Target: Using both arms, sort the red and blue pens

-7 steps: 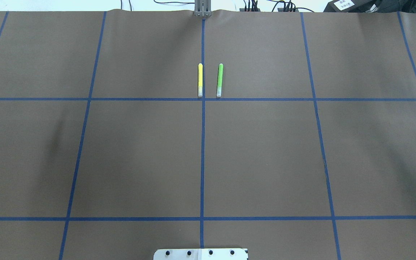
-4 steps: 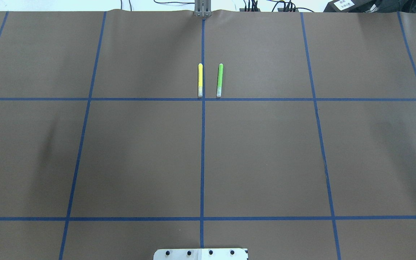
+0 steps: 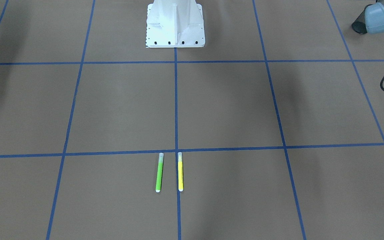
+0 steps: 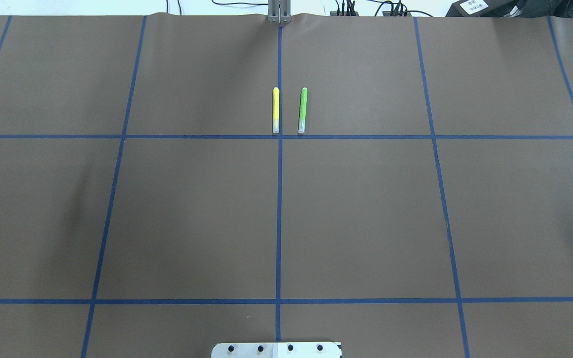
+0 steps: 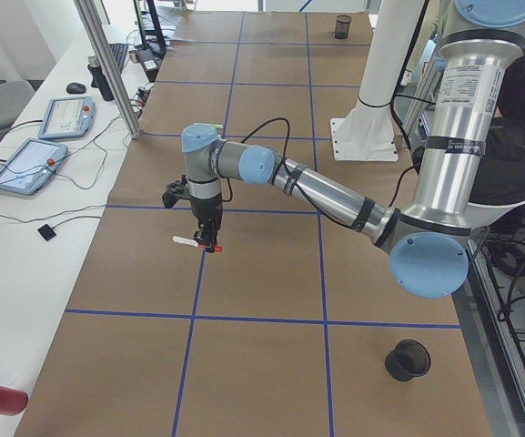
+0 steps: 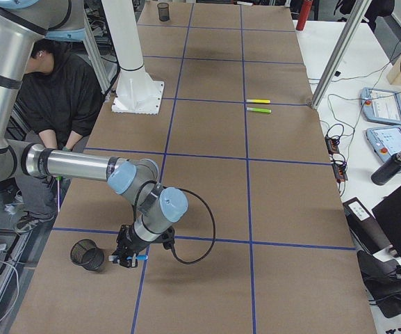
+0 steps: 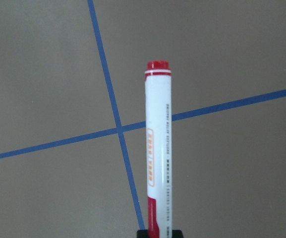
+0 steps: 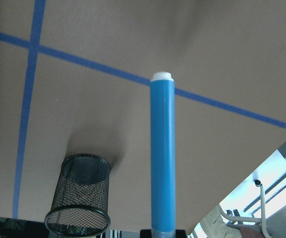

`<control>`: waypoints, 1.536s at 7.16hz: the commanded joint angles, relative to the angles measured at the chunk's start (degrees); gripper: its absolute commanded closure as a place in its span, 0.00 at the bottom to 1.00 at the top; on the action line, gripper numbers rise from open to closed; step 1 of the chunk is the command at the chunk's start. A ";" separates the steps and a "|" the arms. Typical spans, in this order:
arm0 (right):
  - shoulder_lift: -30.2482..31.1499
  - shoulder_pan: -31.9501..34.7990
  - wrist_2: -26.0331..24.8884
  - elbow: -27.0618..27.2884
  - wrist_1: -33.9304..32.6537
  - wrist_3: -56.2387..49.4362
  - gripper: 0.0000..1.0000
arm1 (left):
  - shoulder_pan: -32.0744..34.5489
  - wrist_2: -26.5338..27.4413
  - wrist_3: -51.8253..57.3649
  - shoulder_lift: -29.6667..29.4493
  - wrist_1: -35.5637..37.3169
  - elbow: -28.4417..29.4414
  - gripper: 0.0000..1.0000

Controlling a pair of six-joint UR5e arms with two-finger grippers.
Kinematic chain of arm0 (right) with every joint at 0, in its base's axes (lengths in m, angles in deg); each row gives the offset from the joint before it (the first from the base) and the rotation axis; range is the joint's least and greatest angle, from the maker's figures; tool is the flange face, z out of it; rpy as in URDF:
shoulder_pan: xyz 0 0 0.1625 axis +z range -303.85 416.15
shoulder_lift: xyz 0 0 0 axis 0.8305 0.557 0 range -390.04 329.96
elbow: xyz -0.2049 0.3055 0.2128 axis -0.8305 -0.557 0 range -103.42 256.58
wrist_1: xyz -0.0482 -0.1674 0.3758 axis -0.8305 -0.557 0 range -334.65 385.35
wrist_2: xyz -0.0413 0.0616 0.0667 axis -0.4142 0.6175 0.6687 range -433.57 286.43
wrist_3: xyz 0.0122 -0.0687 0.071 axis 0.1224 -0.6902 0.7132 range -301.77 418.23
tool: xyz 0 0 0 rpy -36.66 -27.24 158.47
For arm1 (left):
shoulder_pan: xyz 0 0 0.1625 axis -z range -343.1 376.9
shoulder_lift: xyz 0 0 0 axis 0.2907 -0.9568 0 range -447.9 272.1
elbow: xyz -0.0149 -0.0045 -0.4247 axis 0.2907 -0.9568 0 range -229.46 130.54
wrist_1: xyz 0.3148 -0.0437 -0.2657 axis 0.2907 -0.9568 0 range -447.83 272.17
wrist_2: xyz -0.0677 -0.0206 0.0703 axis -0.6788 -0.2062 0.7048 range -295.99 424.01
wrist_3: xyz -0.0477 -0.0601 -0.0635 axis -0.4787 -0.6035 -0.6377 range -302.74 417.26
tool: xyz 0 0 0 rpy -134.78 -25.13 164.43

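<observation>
Now the red pen (image 7: 157, 148) sticks out level from the left gripper (image 5: 209, 242), which is clamped near one end of it, above a tape crossing (image 7: 120, 130) on the tabletop (image 7: 222, 54). The right gripper (image 6: 126, 259) likewise clamps the blue pen (image 8: 162, 153), held just beside a black mesh cup (image 8: 78, 196).

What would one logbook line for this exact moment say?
left gripper: holds red pen | right gripper: holds blue pen near black mesh cup | yellow marker, green marker: side by side on table
</observation>
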 commanded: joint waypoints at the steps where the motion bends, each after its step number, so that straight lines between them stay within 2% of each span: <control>1: 1.65 3.05 0.70 0.13 -9.06 -6.97 1.00 | -0.07 -0.09 -0.01 0.65 0.00 -1.35 1.00; 4: 1.83 4.04 0.96 1.27 -20.85 -6.91 1.00 | -0.07 0.00 -0.01 1.44 -0.09 -2.85 1.00; 11: 1.74 3.95 3.07 -2.41 -24.75 -5.16 1.00 | 0.02 0.09 0.08 2.23 -0.09 -7.06 1.00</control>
